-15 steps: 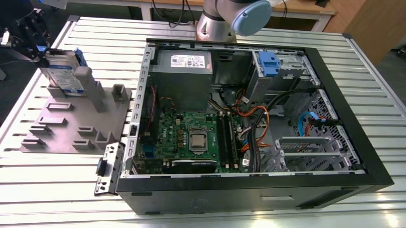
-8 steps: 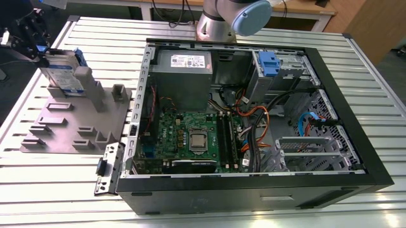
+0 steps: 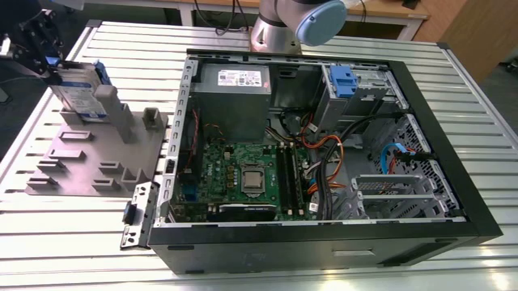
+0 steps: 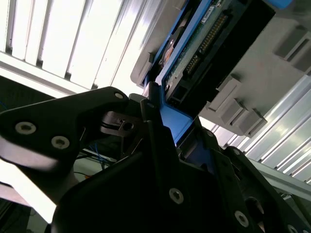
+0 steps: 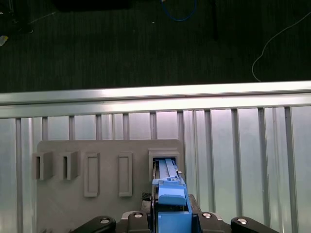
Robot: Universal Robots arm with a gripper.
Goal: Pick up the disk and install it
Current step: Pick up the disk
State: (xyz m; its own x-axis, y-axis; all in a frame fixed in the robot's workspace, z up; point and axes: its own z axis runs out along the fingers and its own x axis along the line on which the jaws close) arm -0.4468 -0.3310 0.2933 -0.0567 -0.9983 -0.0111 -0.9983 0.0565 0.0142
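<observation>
Tool (image 3: 50, 63) is clamped on the disk (image 3: 81, 91), slotted in the grey holder (image 3: 89, 160) upper left; pickup is judged underway, a straight lift needed.

My tool (image 4: 165, 119) is matt black plastic. The disk (image 3: 77, 97) is dull silver metal in a smooth blue plastic bracket (image 5: 171, 201). The desk (image 3: 73, 242) is shiny ribbed metal, the holder (image 3: 89, 157) matt grey.

A robotics lab or workshop: a slatted aluminium worktop (image 3: 81, 242) carries an opened computer case (image 3: 324, 245) and a grey fixture plate (image 3: 89, 157). An arm base (image 3: 275, 30) stands on it, wooden desks (image 3: 380, 9) behind, cables (image 5: 180, 12) on dark floor (image 5: 97, 48).
</observation>
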